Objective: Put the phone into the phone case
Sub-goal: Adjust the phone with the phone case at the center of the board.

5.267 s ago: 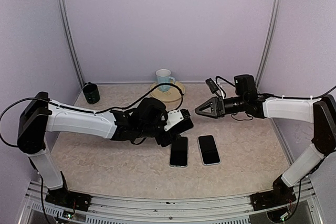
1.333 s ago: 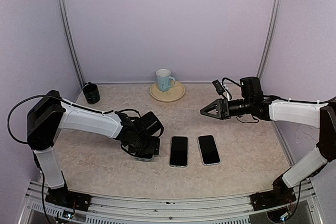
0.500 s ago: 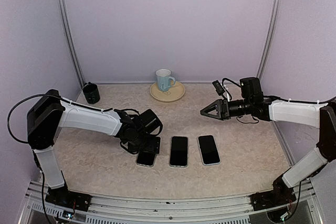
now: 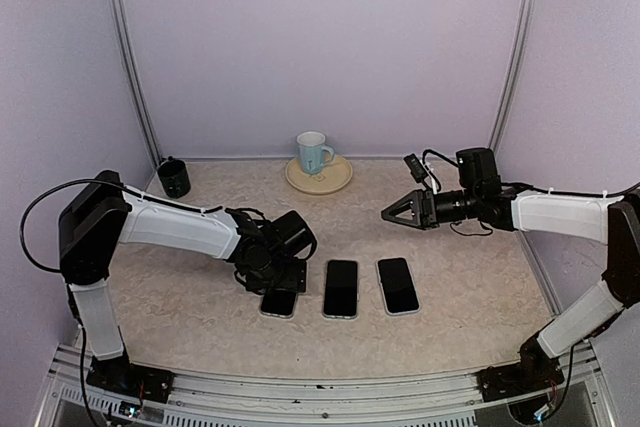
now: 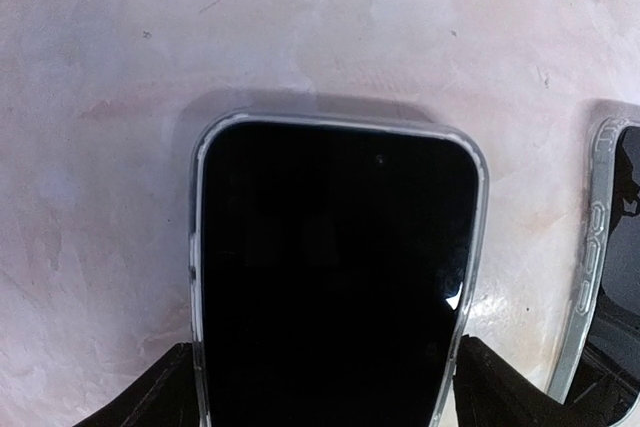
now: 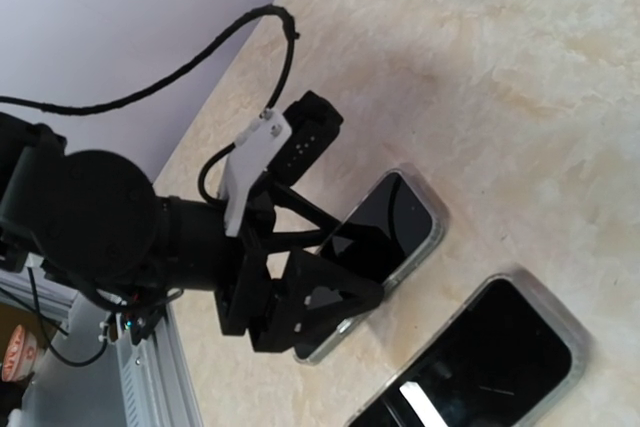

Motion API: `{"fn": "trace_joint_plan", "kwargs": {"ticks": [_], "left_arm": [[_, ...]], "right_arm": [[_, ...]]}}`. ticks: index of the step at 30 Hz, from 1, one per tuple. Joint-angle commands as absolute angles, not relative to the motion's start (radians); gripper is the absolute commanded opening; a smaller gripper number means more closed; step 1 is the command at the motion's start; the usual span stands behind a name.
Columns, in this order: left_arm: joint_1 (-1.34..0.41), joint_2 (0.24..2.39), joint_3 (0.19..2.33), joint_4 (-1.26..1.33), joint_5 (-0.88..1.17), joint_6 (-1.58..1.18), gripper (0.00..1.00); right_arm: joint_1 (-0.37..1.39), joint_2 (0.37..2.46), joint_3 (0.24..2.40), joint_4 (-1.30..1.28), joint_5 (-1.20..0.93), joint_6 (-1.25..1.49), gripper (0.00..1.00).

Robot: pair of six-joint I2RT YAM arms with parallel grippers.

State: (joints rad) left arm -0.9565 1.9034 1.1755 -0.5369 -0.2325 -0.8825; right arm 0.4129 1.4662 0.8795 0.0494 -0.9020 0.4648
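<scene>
White arms [image 4: 180, 229], black joints [image 4: 88, 232], black pincers [image 4: 384, 215]

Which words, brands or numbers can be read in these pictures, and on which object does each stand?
None can be read. The left phone, middle phone and right phone show dark blank screens; the mug and the dark cup are too small to tell.

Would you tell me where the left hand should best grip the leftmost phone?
Probably across its two long edges, from straight above: the leftmost phone lies flat, screen up, leaving only thin sides. The left hand has a finger by each edge.
</scene>
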Motion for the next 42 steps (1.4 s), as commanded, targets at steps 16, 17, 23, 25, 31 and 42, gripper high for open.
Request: {"fn": "trace_joint_plan", "kwargs": {"ticks": [16,17,23,25,31,42], "left_arm": [[-0.971,1.933,1.171,-0.726,-0.332,-0.994,0.98],[-0.975,1.917,1.173,-0.735,-0.34,-0.992,0.99],[-0.985,1.84,1.176,-0.738,-0.415,-0.978,0.99],[-0.987,1.808,1.179,-0.72,-0.429,-0.963,0.99],[-0.996,1.782,1.216,-0.719,-0.476,-0.904,0.99],[-0.968,1.833,1.131,-0.649,-0.378,-0.924,0.99]], "right_arm": [[0.4,1.453,0.859,0.039,-0.896,0.431,0.69],[0.4,1.449,0.863,0.028,-0.886,0.421,0.72],[0.397,1.428,0.881,-0.039,-0.814,0.368,1.0],[0.394,1.428,0.889,-0.057,-0.795,0.356,1.0],[0.384,1.422,0.905,-0.105,-0.767,0.329,1.0],[0.38,1.411,0.904,-0.112,-0.771,0.325,1.0]]}}
